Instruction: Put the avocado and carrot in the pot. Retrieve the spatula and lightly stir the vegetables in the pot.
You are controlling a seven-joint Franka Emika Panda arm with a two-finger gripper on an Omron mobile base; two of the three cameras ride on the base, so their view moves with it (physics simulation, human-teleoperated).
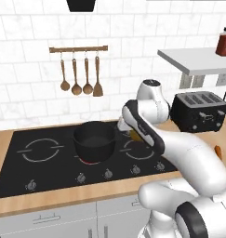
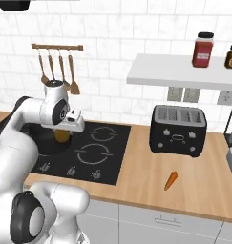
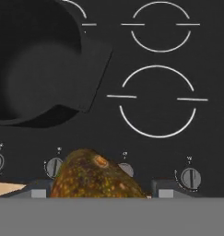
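My gripper (image 3: 102,191) is shut on the avocado (image 3: 92,177), a mottled brown-green lump held above the cooktop's front knobs. In the right base view the avocado (image 2: 62,136) hangs under the hand, over the stove. The black pot (image 1: 94,141) stands on the front-middle burner, and in the hand view the pot (image 3: 35,69) lies up and to the left of the avocado with its dark inside bare. The carrot (image 2: 171,180) lies on the wooden counter in front of the toaster, and the carrot (image 1: 218,151) also peeks out behind my arm. The teal spatula is out of view.
A black toaster (image 2: 178,128) stands on the counter right of the cooktop (image 1: 40,172). Brown wooden spoons and a wooden spatula (image 1: 97,88) hang on a wall rail. A white shelf (image 2: 184,71) carries two jars.
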